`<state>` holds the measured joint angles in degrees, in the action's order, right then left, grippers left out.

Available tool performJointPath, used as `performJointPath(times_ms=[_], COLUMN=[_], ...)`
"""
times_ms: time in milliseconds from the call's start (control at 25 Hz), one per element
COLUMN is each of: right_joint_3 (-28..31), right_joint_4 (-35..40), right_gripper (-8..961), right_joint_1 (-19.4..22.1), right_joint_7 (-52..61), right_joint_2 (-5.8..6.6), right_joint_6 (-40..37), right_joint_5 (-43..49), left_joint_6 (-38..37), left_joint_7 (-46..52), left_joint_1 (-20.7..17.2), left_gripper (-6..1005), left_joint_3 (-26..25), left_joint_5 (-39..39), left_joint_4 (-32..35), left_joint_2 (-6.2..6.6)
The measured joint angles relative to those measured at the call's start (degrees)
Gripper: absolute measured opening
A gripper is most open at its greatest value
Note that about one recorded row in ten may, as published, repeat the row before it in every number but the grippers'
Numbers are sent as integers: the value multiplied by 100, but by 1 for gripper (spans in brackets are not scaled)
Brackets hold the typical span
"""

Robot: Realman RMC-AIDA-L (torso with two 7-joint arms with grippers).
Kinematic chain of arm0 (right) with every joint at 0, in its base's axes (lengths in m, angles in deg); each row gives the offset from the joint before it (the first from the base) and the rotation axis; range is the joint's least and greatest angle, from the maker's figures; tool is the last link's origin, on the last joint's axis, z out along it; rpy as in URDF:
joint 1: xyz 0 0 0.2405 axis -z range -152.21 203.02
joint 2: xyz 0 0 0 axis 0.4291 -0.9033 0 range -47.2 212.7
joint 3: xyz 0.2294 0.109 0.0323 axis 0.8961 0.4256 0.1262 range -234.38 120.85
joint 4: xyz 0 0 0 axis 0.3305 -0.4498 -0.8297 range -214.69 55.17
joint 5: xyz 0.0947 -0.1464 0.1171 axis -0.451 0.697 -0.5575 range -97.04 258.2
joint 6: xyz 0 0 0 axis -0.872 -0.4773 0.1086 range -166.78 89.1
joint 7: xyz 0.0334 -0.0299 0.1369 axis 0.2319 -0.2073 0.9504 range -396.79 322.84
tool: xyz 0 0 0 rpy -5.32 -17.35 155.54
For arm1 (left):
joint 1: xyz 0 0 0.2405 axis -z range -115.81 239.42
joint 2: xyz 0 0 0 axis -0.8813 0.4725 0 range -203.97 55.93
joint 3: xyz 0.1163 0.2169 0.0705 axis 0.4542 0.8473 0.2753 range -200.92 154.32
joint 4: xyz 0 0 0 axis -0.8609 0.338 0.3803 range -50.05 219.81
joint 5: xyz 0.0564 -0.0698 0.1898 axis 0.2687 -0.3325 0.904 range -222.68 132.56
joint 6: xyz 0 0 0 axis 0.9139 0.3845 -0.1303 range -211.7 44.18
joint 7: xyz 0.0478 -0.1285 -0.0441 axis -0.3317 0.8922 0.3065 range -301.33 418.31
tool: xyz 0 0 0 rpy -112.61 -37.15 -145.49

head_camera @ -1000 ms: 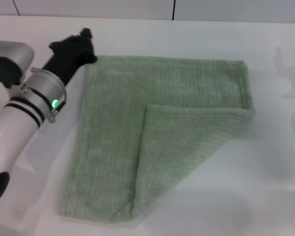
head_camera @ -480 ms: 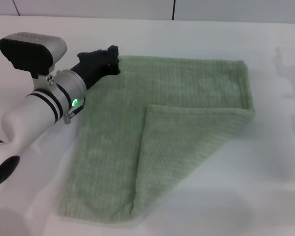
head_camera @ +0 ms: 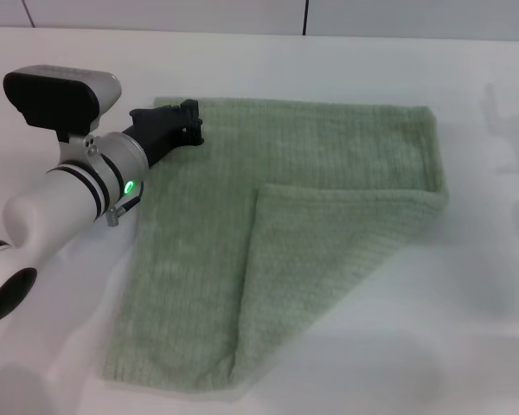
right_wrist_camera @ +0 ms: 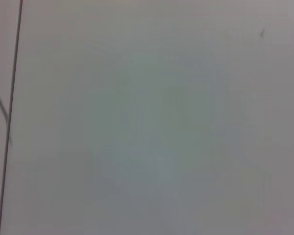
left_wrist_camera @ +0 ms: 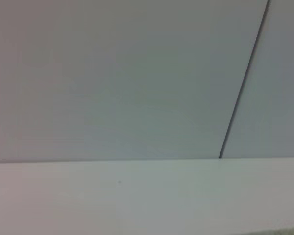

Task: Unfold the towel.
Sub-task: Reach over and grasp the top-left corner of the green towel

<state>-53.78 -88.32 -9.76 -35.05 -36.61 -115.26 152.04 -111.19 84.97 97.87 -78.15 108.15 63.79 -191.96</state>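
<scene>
Towel: pale green ribbed terry, lying on white table, near right corner folded diagonally inward. Left gripper, black, over the far left corner; finger spread indiscernible. Right gripper unseen.

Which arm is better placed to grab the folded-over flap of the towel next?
Left, probably. Its end effector hovers over the towel's far left corner, while the right arm is out of view. The flap lies toward the right, though.
</scene>
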Motion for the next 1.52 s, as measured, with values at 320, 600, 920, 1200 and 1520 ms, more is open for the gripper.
performJointPath(times_ms=[320,600,920,1200,1520], right_joint_3=[0,-13,-44,-53,-53], right_joint_4=[3,-12,-24,-23,-16], right_gripper=[715,715,716,716,716], right_joint_1=[-8,-8,-17,-17,-24], right_joint_7=[0,0,0,0,0], right_joint_2=[0,0,0,0,0], right_joint_6=[12,21,0,-7,-12], right_joint_5=[1,0,0,0,-1], left_joint_6=[169,164,151,179,387], left_joint_7=[-3,-330,-388,-464,-569], left_joint_1=[-54,-63,-35,-22,25], left_gripper=[-2,-2,-2,-2,-2], left_joint_3=[-64,-457,-448,-441,-431], left_joint_5=[57,69,69,69,69], left_joint_4=[-138,40,105,113,114], left_joint_2=[25,-27,-55,-53,-58])
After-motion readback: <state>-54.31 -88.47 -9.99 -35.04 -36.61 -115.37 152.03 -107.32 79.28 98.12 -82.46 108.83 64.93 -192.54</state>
